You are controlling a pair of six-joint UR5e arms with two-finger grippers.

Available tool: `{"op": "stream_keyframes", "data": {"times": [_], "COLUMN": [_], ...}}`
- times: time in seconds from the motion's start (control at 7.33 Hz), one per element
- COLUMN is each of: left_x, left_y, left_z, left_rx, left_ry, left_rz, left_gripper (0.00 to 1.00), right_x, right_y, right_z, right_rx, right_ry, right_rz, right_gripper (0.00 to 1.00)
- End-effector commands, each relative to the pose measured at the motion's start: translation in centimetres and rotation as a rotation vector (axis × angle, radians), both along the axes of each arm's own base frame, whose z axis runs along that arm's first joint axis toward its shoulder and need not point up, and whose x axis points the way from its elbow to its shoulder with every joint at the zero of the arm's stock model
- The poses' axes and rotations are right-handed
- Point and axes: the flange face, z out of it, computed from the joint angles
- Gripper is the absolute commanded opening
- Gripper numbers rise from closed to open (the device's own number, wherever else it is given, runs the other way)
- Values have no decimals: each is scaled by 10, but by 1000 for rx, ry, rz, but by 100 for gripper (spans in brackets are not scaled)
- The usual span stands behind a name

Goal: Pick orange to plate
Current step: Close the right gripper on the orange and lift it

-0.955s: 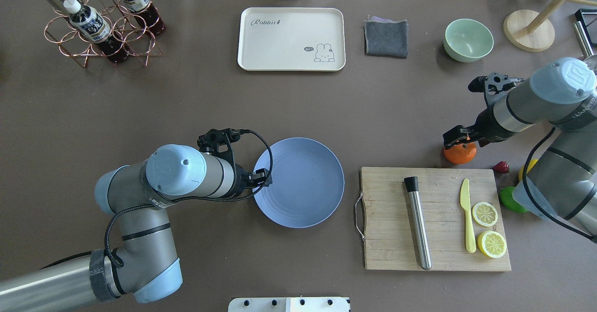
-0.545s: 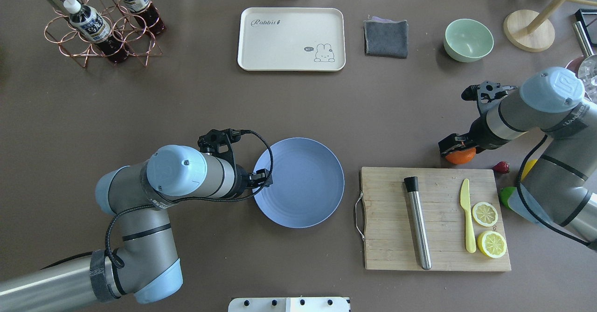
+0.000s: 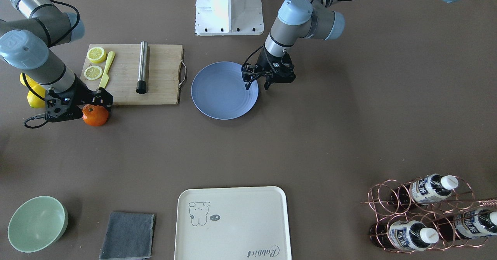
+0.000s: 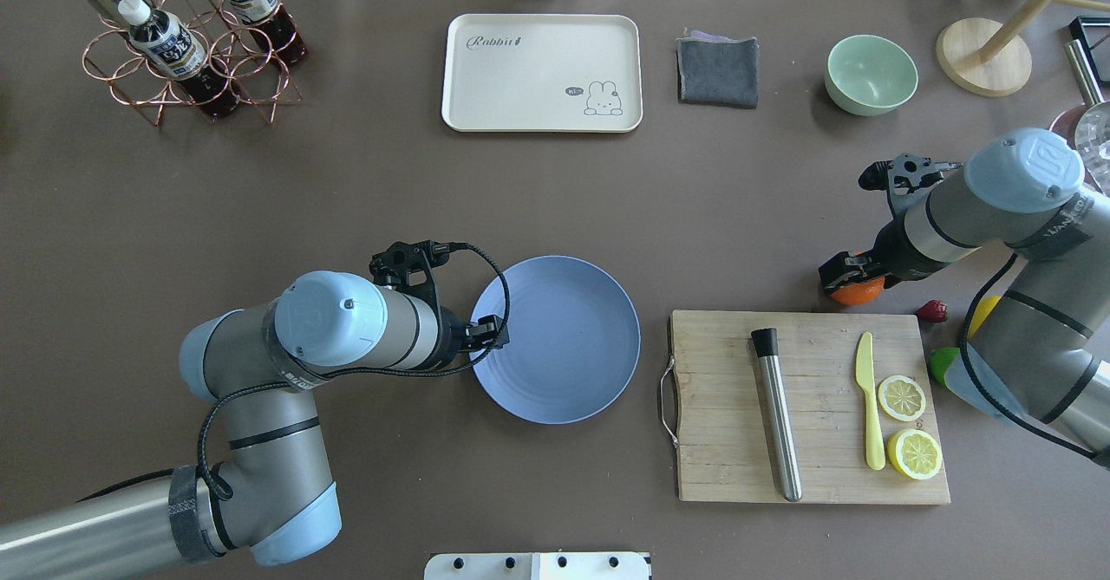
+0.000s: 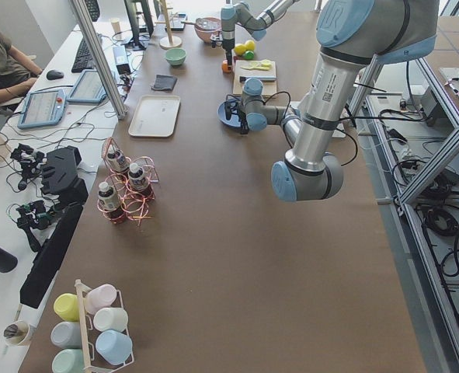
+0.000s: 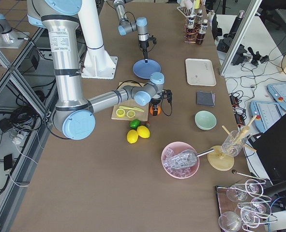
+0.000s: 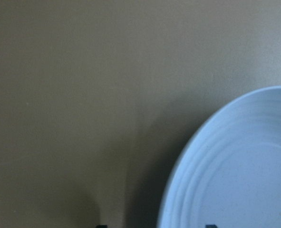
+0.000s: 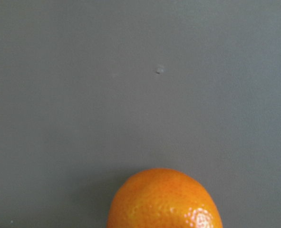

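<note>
The orange (image 4: 860,291) (image 3: 95,115) rests on the brown table just beyond the cutting board's far right corner. My right gripper (image 4: 850,275) (image 3: 91,103) is lowered over it, open, with its fingers on either side of the fruit. In the right wrist view the orange (image 8: 164,199) fills the bottom centre and the fingers are out of view. The blue-grey plate (image 4: 564,346) (image 3: 221,93) lies empty mid-table. My left gripper (image 4: 492,334) (image 3: 257,84) hangs open over the plate's left rim (image 7: 245,166), holding nothing.
A wooden cutting board (image 4: 728,407) to the right of the plate carries a steel cylinder (image 4: 776,415), a yellow knife (image 4: 870,407) and two lemon halves (image 4: 902,398). A lime (image 4: 941,368) and a small red fruit (image 4: 932,309) lie by the right arm. At the far edge are a tray (image 4: 542,73), a cloth (image 4: 718,71), a green bowl (image 4: 871,74) and a bottle rack (image 4: 191,42).
My right gripper has come down and shifted slightly left over the orange, covering more of it. The orange, the plate and the left arm have stayed in place.
</note>
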Motion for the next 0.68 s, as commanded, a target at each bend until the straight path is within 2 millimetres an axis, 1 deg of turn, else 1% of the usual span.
{"op": "stream_keyframes", "data": {"times": [0.0,0.14,0.27,0.41,0.55], "left_x": [0,0,-2,-10,-29], "left_y": [-1,-1,-2,-8,-29], "left_z": [0,0,0,-2,-1], "left_rx": [0,1,0,3,-5], "left_ry": [0,0,0,6,9], "left_rz": [-1,-2,-4,-15,-31], "left_gripper": [75,75,75,75,75], "right_x": [-2,-2,-1,-11,-39], "right_y": [-2,-1,-3,-17,-19], "right_z": [-1,-3,-17,-66,-135], "right_rx": [4,3,13,33,1], "right_ry": [7,3,-18,-40,-31], "right_rz": [8,5,7,17,23], "right_gripper": [42,0,0,0,0]}}
